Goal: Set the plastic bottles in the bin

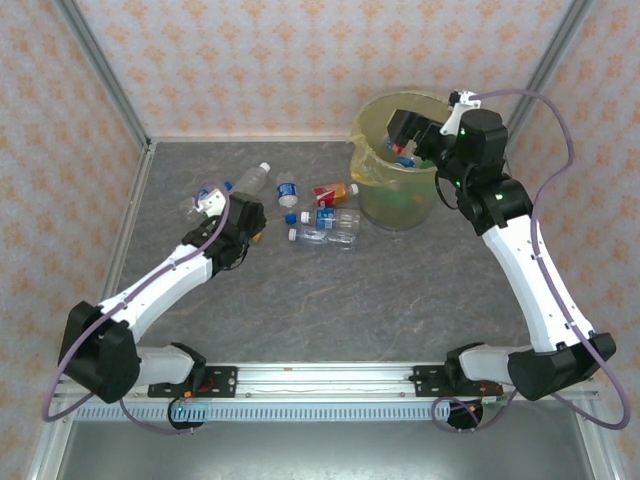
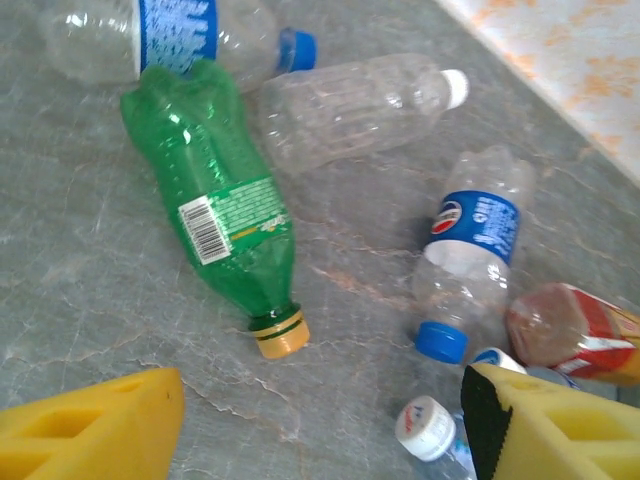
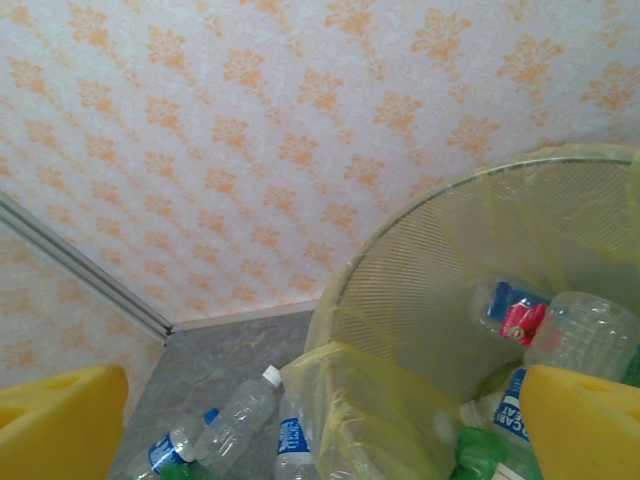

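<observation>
Right now my right gripper (image 3: 325,400) hangs over the bin (image 1: 385,205) at the far right, fingers apart and empty, with several bottles (image 3: 585,340) lying inside it. My left gripper (image 2: 325,400), likewise spread with nothing between its fingers, hovers just near of a green bottle (image 2: 225,210) lying on the table (image 1: 400,290). I judge the job partly done: about seven bottles lie left of the bin, including a red-orange labelled one (image 1: 333,193).

Barcode (image 2: 205,230) on green bottle (image 2: 235,190), other labels illegible
</observation>
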